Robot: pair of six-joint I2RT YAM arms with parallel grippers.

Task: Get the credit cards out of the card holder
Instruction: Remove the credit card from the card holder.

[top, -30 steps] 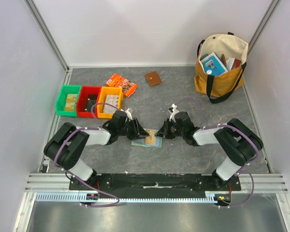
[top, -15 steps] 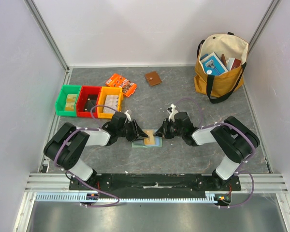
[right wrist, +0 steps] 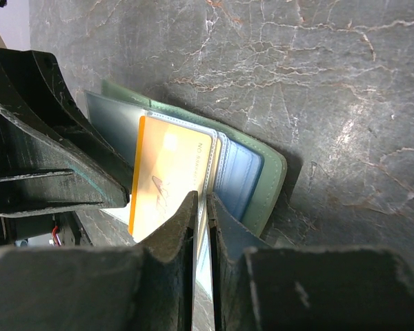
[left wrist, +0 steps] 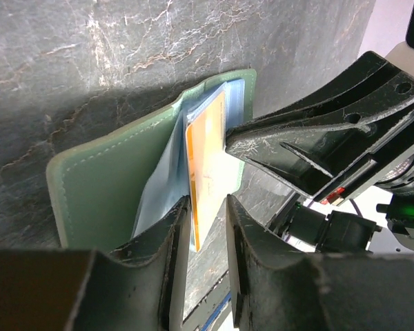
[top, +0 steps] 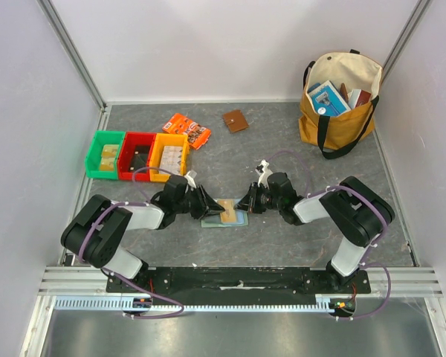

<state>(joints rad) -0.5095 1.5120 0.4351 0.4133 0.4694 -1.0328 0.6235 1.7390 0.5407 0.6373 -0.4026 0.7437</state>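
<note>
The pale green card holder [top: 221,220] lies open on the grey table between my two grippers. Its green cover [left wrist: 103,186] and blue sleeve pockets show in the left wrist view. A tan-orange credit card [left wrist: 208,158] sticks partly out of a sleeve. My left gripper [left wrist: 207,207] is open, its fingers either side of the card's free corner with a gap on the right side. My right gripper [right wrist: 201,200] is shut on the thin pale edge of a card holder sleeve [right wrist: 221,158], just beside the card [right wrist: 165,172]. In the top view the grippers [top: 207,202] [top: 247,202] face each other across the holder.
Green [top: 104,154], red [top: 137,155] and yellow [top: 168,155] bins stand at the left. An orange printed packet [top: 187,129] and a brown square wallet [top: 236,120] lie further back. A tan tote bag [top: 338,97] with books stands at the back right.
The left arm has drawn back a little to the left and its elbow has dropped. The right gripper has shifted slightly left, still at the holder's edge.
</note>
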